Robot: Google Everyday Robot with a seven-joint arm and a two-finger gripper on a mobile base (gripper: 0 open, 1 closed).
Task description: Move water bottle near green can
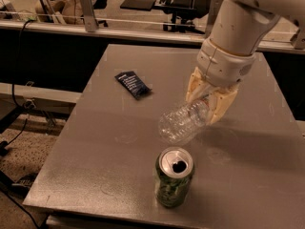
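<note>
The clear ribbed water bottle (183, 122) is held tilted above the grey table (109, 147), its bottom end pointing down-left. My gripper (206, 104), with cream fingers on a white arm, is shut on the bottle's upper end, so the cap is hidden. The green can (174, 176) stands upright near the table's front edge, silver top with a dark hole. The bottle's low end hangs just above and behind the can, apart from it.
A flat dark blue snack packet (133, 84) lies on the table's back left. The table's front edge is just in front of the can. Rails, cables and office furniture lie beyond the far edge.
</note>
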